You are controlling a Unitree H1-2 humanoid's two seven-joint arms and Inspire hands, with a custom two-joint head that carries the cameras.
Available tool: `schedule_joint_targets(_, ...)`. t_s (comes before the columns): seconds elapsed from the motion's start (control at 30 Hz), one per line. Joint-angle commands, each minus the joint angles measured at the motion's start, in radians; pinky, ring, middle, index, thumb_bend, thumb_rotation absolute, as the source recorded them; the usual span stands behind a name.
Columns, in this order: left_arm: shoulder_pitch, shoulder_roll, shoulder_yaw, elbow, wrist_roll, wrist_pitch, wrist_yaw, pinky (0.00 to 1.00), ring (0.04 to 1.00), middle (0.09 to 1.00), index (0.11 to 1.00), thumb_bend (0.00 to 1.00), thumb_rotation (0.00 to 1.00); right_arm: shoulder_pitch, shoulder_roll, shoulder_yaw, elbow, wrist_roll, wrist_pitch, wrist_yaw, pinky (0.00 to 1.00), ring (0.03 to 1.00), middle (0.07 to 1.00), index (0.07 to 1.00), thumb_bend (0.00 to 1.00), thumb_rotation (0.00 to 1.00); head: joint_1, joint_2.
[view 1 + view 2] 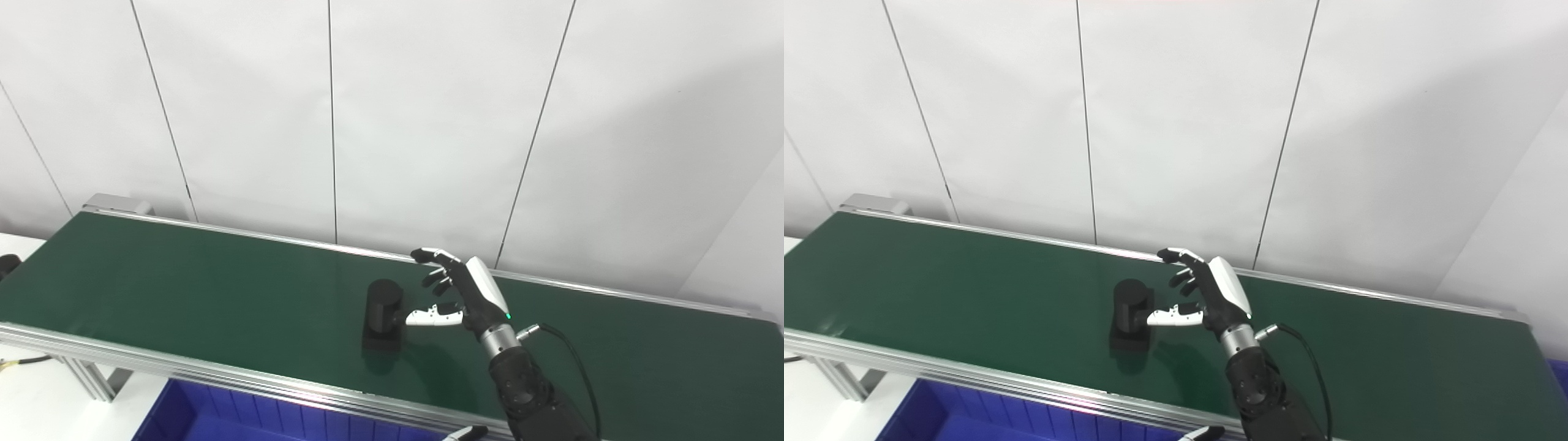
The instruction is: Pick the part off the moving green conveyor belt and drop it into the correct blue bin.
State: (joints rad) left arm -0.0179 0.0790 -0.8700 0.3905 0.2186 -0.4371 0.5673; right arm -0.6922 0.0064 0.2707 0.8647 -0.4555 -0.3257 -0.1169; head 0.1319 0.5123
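Observation:
A black part (pixel 383 312), a short cylinder on a square base, stands on the green conveyor belt (pixel 184 288) near its middle. My right hand (pixel 456 294) hovers just to the right of the part, open with fingers spread. Its white thumb tip (pixel 419 318) reaches the part's right side; I cannot tell if it touches. The upper fingers (pixel 435 256) stretch over the belt's far side, apart from the part. Only a small white and black fingertip (pixel 468 433) shows at the bottom edge, seemingly of my left hand. A blue bin (pixel 202 416) sits below the belt's near rail.
Aluminium rails (pixel 184 367) run along both long sides of the belt. A white panelled wall (pixel 392 122) rises close behind it. A black cable (pixel 576 367) loops off my right wrist. A white table surface (pixel 37 398) lies at the lower left.

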Motion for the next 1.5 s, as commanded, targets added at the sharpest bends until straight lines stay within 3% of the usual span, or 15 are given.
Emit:
schedule_joint_targets(0.0,0.012,-0.036,-0.009,-0.044,0.018,-0.033,0.014,0.86,0.861,0.880,0.860,0.94,0.81,-0.065,0.010,0.006,-0.005,-0.003,-0.047,-0.034,0.50,0.604,0.781,0.777,0.93,0.32,0.002,-0.001)
schedule_joint_targets(0.3,0.021,-0.039,0.004,-0.070,0.026,-0.033,0.012,0.86,0.861,0.879,0.859,0.95,0.81,-0.059,0.027,0.042,0.043,-0.010,-0.047,-0.045,0.51,0.636,0.784,0.761,0.92,0.33,0.010,-0.004)
schedule_joint_targets(0.53,0.029,-0.039,0.011,-0.085,0.032,-0.033,0.004,0.86,0.855,0.875,0.858,0.96,0.81,-0.052,0.025,0.064,0.063,-0.014,-0.041,-0.043,0.49,0.600,0.727,0.730,0.90,0.33,0.007,-0.001)
schedule_joint_targets(0.67,0.030,-0.039,0.014,-0.093,0.029,-0.033,-0.002,0.85,0.850,0.872,0.857,0.97,0.81,-0.047,0.024,0.075,0.046,-0.021,0.001,-0.029,0.46,0.559,0.703,0.722,0.87,0.29,0.006,0.001)
schedule_joint_targets(0.83,0.033,-0.032,0.020,-0.102,0.028,-0.033,-0.015,0.85,0.856,0.878,0.859,0.97,0.82,-0.048,0.027,0.080,0.042,-0.017,0.034,0.005,0.37,0.473,0.633,0.699,0.82,0.20,-0.002,0.007)
schedule_joint_targets(0.87,0.034,-0.032,0.021,-0.102,0.030,-0.033,-0.015,0.85,0.857,0.878,0.859,0.96,0.82,-0.049,0.028,0.082,0.043,-0.018,0.038,0.007,0.37,0.451,0.536,0.633,0.65,0.06,-0.002,0.007)
schedule_joint_targets(0.97,0.035,-0.030,0.023,-0.105,0.034,-0.033,-0.017,0.85,0.856,0.878,0.862,0.95,0.81,-0.043,0.024,0.084,0.028,-0.020,0.046,0.012,0.31,0.371,0.447,0.539,0.54,0.01,-0.008,0.010)
schedule_joint_targets(1.33,0.036,-0.032,0.027,-0.106,0.022,-0.033,-0.036,0.87,0.862,0.882,0.872,0.96,0.81,-0.027,-0.013,0.105,-0.024,-0.039,0.030,0.030,0.28,0.331,0.421,0.518,0.52,0.00,-0.021,0.010)
schedule_joint_targets(1.47,0.033,-0.033,0.028,-0.103,0.026,-0.033,-0.033,0.87,0.863,0.881,0.868,0.95,0.82,-0.018,-0.027,0.102,-0.043,-0.038,0.020,0.027,0.32,0.379,0.459,0.535,0.51,0.00,-0.028,0.015)
